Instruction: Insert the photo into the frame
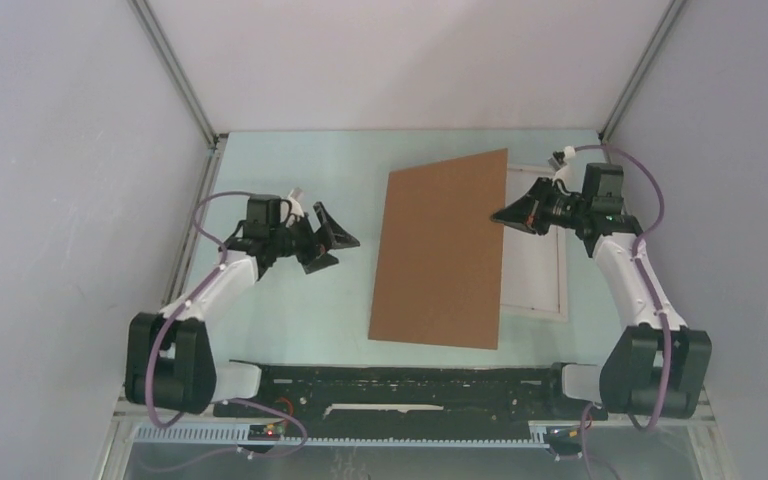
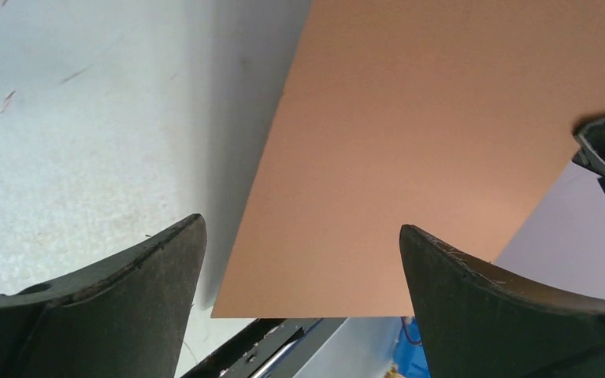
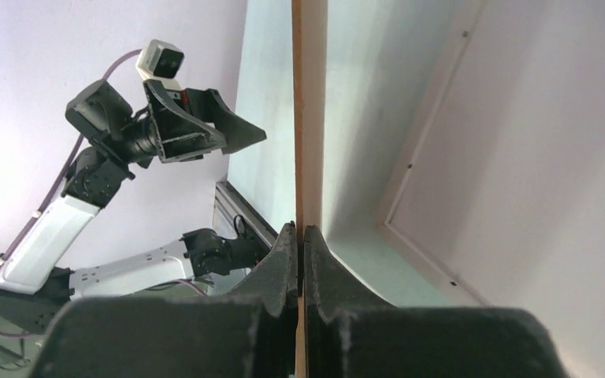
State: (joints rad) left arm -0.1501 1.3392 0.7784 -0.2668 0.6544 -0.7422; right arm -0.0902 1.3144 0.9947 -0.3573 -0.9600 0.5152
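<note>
A plain brown backing board [image 1: 440, 250] hangs tilted over the middle of the table. My right gripper [image 1: 500, 213] is shut on its right edge; in the right wrist view the board [image 3: 309, 118] runs edge-on between the closed fingers of that gripper [image 3: 300, 232]. The white frame [image 1: 563, 285] lies flat under and to the right of the board, its rim [image 3: 425, 126] showing beside the grip. My left gripper [image 1: 335, 240] hovers left of the board, open and holding nothing, and its wrist view [image 2: 299, 228] faces the board's brown surface [image 2: 441, 142]. The photo is hidden.
Grey walls with metal corner posts close in the pale green table [image 1: 290, 170] on three sides. A black rail [image 1: 390, 385] runs along the near edge between the arm bases.
</note>
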